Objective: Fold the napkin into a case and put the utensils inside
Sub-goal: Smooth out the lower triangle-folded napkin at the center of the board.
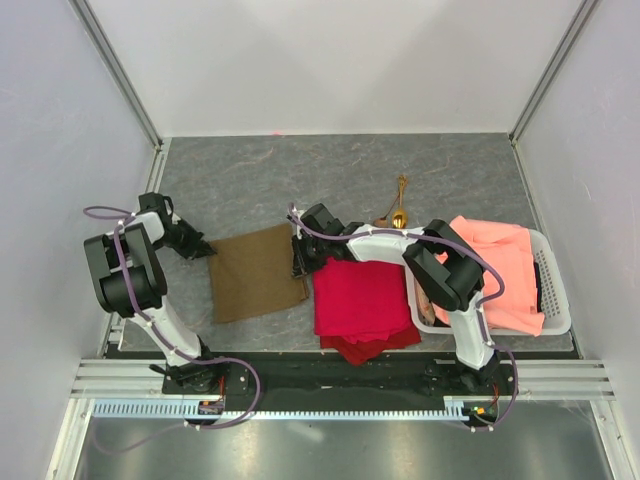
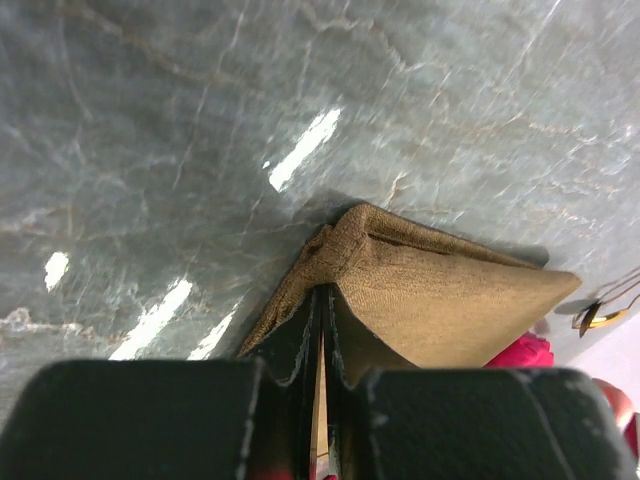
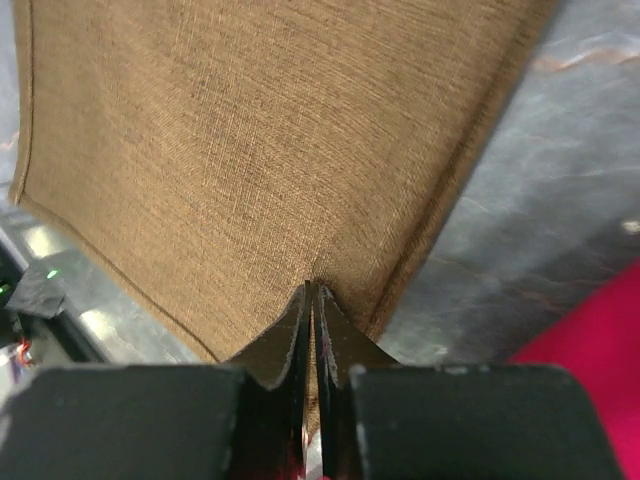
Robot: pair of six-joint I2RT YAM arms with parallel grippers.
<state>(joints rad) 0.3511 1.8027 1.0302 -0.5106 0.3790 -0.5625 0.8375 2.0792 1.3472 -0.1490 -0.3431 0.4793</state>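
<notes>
The olive-brown napkin [image 1: 255,272] lies flat on the grey table as a rough square. No case shows in any view. My left gripper [image 1: 207,250] is shut on its far-left corner, which bunches up between the jaws in the left wrist view [image 2: 325,292]. My right gripper [image 1: 298,262] is shut on the napkin's right edge, pinching the fabric [image 3: 260,150] at the fingertips [image 3: 312,290]. The two gold utensils [image 1: 398,205] lie together on the table behind the right arm, and they show small at the right edge of the left wrist view [image 2: 600,315].
A folded red cloth [image 1: 362,300] lies just right of the napkin, under the right arm. A white basket [image 1: 558,300] at the right holds a salmon-orange cloth [image 1: 500,265]. Grey walls close in the table on three sides.
</notes>
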